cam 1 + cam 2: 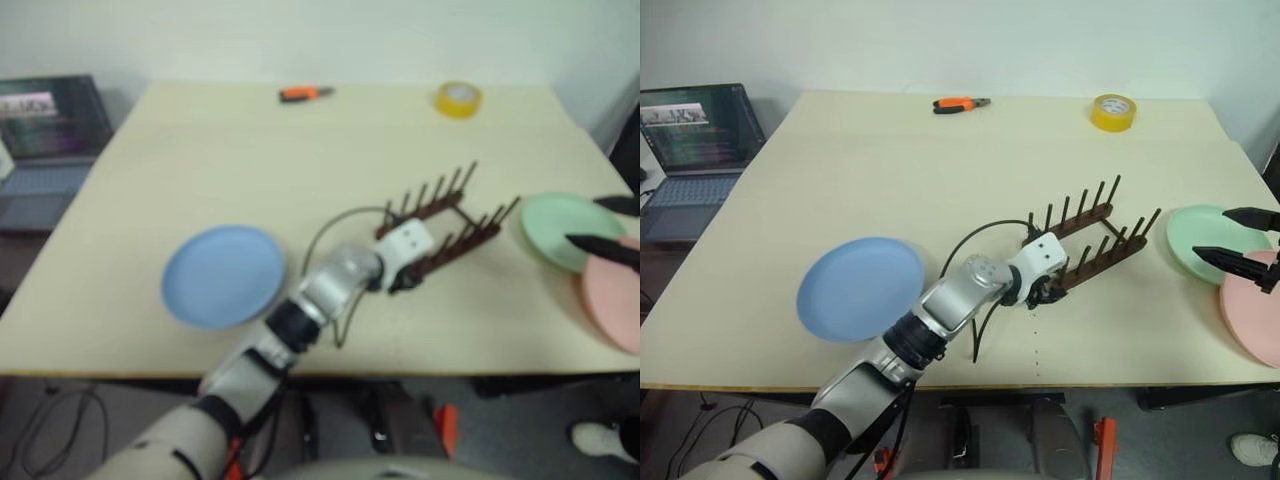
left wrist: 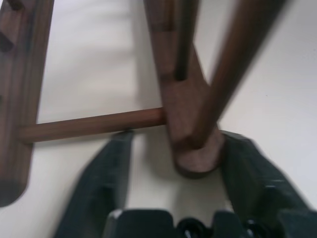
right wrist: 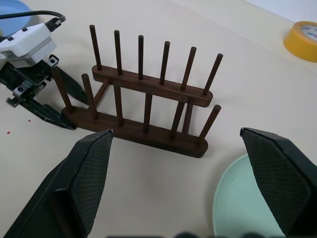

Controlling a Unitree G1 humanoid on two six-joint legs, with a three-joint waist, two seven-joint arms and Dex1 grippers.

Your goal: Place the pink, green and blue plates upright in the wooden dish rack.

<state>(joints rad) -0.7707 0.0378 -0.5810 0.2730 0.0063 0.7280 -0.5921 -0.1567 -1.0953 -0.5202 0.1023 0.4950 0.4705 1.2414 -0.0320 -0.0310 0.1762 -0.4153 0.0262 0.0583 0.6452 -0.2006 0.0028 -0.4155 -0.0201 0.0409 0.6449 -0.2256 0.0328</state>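
On the pale table [image 1: 890,160], head view first: the dark wooden dish rack [image 1: 1085,240] stands near the middle, thin round pegs upright, no plate in it. The matte blue plate [image 1: 860,288] lies flat well to its left; the green plate [image 1: 1210,240] and pink plate [image 1: 1255,310] lie at the right edge, overlapping. Far off sit a yellow tape roll [image 1: 1113,111], orange-handled pliers [image 1: 960,104] and a laptop [image 1: 695,135], its screen text unreadable.

Left wrist view: the left gripper [image 2: 173,163] has its black fingers either side of one rail's rounded end; whether they clamp it, I cannot tell.

Right wrist view: the right gripper [image 3: 178,173] is spread wide, holding nothing, its textured pads [image 3: 91,176] this side of the rack and above the green plate's rim.
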